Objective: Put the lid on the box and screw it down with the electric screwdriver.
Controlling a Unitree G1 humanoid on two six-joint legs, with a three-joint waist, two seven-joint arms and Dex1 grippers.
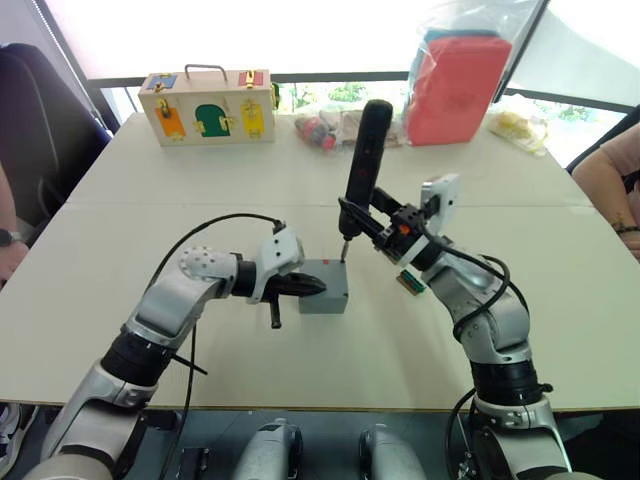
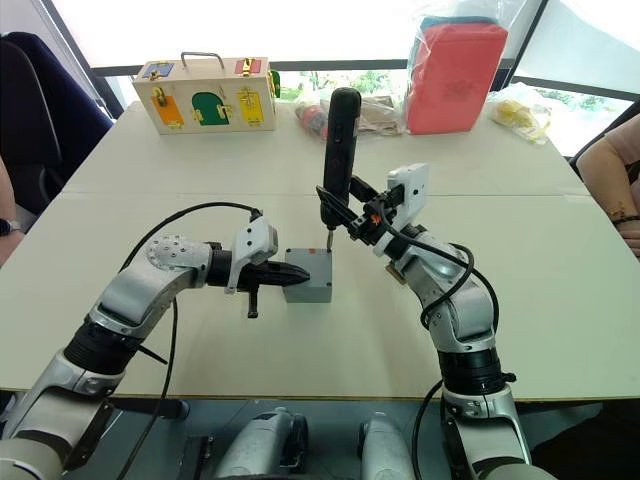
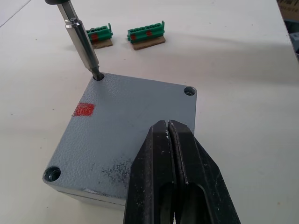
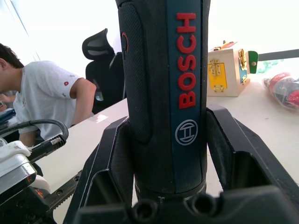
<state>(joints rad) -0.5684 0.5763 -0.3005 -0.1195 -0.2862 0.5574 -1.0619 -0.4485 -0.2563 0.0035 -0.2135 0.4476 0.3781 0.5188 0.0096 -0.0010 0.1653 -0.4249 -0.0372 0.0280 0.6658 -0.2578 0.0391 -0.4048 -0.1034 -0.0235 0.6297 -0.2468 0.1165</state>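
Item: lid [image 3: 126, 126], grey, flat, with a red mark; we find it seated on the box [image 1: 322, 298] at the centre of the head frames, on the bench [image 1: 560, 300]. We judge both rigid and light, the textured top giving fair friction, so the box could skid or twist under driving torque; pressing down on the lid is the sensible hold.

Item: screwdriver [image 1: 364, 165], black, slim, stiff, probably top-heavy; best held low on the barrel. Its bit sits in the lid's corner hole at the upper left of the left wrist frame.

Item: right tool [image 4: 168, 154], clamped around the screwdriver's barrel, forearm rising from lower right, driver nearly upright, leaning slightly.

Item: left tool [image 3: 170, 135], fingers closed together, holding nothing, tips resting on the lid's top as far as we can tell; arm reaches in from lower left, elbow bent.
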